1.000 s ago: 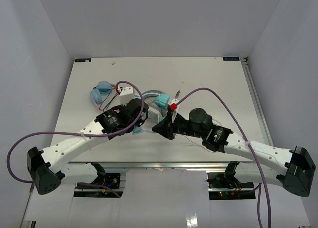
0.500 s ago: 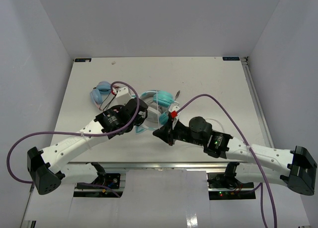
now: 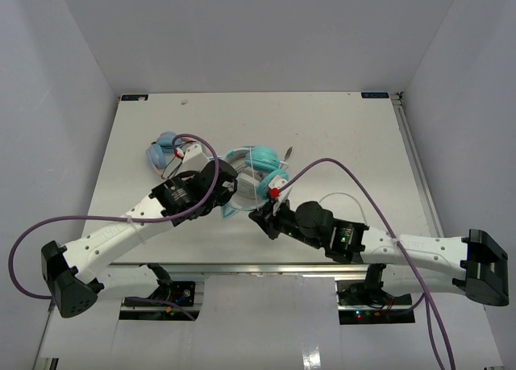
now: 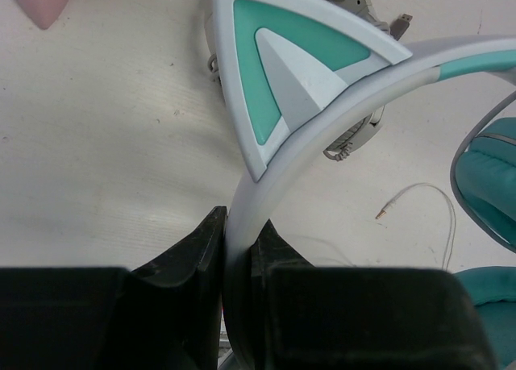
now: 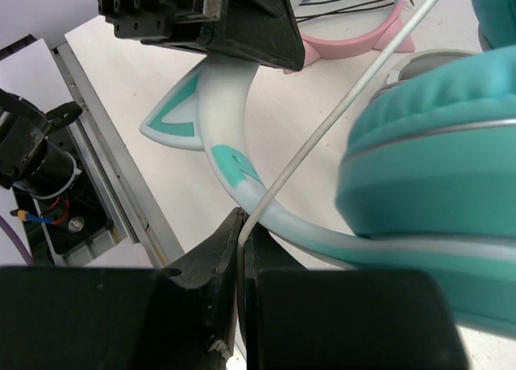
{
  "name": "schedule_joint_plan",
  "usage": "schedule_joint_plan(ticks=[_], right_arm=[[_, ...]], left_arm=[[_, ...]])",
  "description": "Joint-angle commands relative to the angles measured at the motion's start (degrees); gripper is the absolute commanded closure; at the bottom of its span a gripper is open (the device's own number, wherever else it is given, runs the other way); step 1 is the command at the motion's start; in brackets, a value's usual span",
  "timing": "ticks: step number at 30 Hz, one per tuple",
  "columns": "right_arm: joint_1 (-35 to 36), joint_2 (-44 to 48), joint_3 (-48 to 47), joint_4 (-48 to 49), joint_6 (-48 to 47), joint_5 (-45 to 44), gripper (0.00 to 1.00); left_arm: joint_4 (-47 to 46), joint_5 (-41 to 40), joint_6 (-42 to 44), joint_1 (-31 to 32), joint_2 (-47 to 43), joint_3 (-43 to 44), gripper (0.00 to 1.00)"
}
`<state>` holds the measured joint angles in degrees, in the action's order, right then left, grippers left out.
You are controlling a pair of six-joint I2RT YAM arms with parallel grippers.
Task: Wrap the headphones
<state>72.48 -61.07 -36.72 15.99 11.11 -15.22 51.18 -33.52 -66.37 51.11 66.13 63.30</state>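
The teal headphones (image 3: pixel 256 162) are held up above mid-table between my two arms. Their pale blue headband (image 4: pixel 322 116) carries a cat-ear point (image 4: pixel 282 64). My left gripper (image 4: pixel 239 241) is shut on this headband, also seen in the top view (image 3: pixel 228 194). A turquoise ear cup (image 5: pixel 435 185) fills the right wrist view. The thin whitish cable (image 5: pixel 339 120) runs taut across the headband into my right gripper (image 5: pixel 242 233), which is shut on it; in the top view the right gripper (image 3: pixel 260 217) sits just below the headphones. The cable's plug end (image 4: pixel 385 212) lies loose on the table.
Light-blue-and-pink headphones (image 3: pixel 165 152) with a dark cable lie at the left, behind my left arm; their pink band (image 5: pixel 355 39) shows in the right wrist view. Grey-white headphones (image 4: pixel 355 136) lie behind the headband. The table's near metal rail (image 5: pixel 105 168) is close to my right gripper.
My right gripper has moved down a little with the cable. My left gripper has shifted slightly, still on the headband; the teal headphones moved a little left.
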Motion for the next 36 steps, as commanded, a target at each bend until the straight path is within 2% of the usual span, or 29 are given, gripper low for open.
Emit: schedule_joint_plan(ticks=[1,7,15,26,36], right_arm=[[2.44,-3.23,-4.75,0.25,-0.72,-4.98,0.92],[4.21,-6.73,-8.92,0.89,-1.07,-4.38,0.92],[5.48,-7.84,-9.86,2.20,-1.88,-4.73,0.92],[5.85,-6.09,-1.93,4.29,-0.68,-9.50,0.92],[5.92,-3.97,3.91,10.16,-5.41,-13.93,0.90]], left_arm=[[-4.02,-0.94,-4.12,-0.37,-1.28,3.69,1.00],[-3.11,-1.46,-4.56,-0.31,0.83,4.45,1.00],[-2.05,-2.35,-5.35,-0.31,0.58,4.37,1.00],[-0.48,-2.28,-7.95,-0.33,-3.11,4.71,1.00],[-0.64,1.63,-8.49,-0.33,-4.28,4.66,1.00]])
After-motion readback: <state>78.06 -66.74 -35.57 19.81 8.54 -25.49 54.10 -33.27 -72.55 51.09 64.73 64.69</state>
